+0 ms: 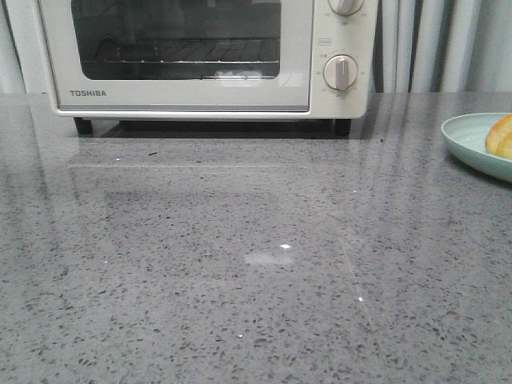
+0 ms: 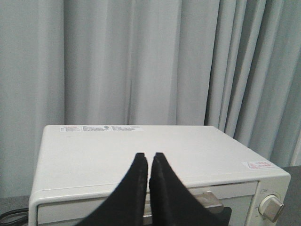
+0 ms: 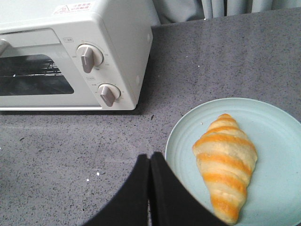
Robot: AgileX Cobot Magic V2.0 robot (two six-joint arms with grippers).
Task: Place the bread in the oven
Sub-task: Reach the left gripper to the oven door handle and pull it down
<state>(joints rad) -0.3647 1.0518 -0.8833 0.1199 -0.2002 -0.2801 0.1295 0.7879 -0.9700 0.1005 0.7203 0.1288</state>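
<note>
Front view: we look low across the counter (image 1: 240, 280) at the oven (image 1: 192, 56). Wrist views see it from above; all share it.

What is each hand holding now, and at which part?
Nothing. The left hand and right hand are both shut and empty. The bread lies untouched on its plate.

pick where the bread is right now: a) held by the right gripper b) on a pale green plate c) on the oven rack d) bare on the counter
b: the bread lies on the plate, beside the closed oven.
</note>
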